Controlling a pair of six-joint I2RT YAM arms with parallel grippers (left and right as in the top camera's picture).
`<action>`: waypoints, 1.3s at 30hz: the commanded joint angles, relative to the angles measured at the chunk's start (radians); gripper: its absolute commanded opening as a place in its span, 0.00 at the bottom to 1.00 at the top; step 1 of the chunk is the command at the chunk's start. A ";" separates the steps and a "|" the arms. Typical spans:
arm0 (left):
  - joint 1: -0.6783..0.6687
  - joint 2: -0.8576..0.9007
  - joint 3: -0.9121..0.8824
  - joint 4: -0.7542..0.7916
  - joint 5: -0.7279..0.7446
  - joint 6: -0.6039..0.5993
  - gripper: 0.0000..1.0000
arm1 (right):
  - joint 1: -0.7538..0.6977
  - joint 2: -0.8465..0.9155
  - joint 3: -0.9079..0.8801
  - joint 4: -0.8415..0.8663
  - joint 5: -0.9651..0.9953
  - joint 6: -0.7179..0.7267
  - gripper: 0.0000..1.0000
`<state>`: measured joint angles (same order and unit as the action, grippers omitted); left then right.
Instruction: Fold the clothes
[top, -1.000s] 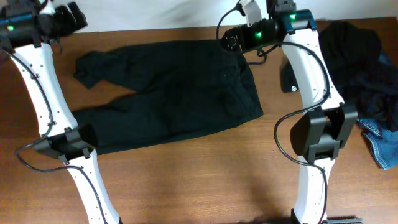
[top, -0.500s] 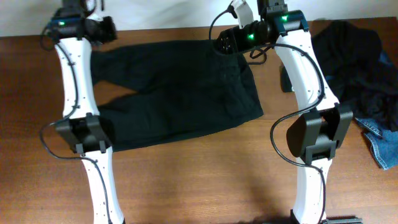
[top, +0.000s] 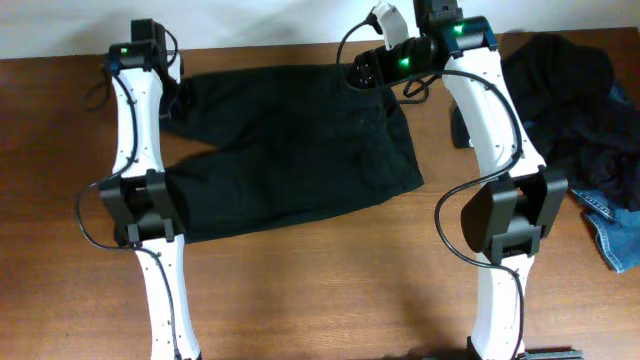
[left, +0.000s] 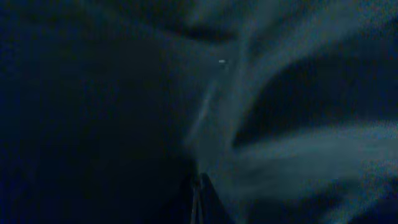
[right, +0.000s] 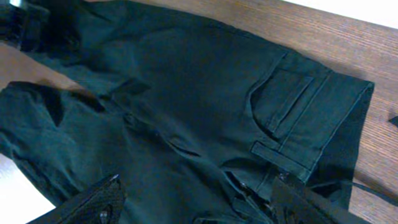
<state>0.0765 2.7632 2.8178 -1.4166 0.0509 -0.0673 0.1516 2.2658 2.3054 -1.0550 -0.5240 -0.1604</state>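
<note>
Black trousers (top: 290, 150): left claw (left: 198, 190) clamps 1 leg (top: 200, 95), right claw (right: 199, 199) gapes over waistband (right: 357, 124).

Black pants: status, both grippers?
Left gripper shut on black pants leg end. Right gripper open over waistband. Clothes pile off right, not obstructing.

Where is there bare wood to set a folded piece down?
The widest free patch is the near strip of table below the black pants, between left arm and right arm. A smaller one lies outside the left arm. The right edge is crowded: a dark clothes pile and blue jeans.
</note>
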 joint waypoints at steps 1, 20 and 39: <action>0.002 0.040 -0.007 -0.011 0.034 0.016 0.01 | 0.005 0.014 -0.005 -0.004 -0.002 -0.007 0.80; -0.170 0.162 -0.016 0.084 0.068 0.017 0.01 | 0.005 0.014 -0.005 -0.027 0.051 -0.007 0.81; -0.200 -0.027 0.140 0.076 0.064 0.016 0.01 | 0.005 0.232 -0.005 0.115 0.087 0.056 0.04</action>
<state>-0.1246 2.8380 2.9170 -1.3403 0.1009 -0.0669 0.1516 2.4622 2.3035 -0.9627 -0.4080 -0.1276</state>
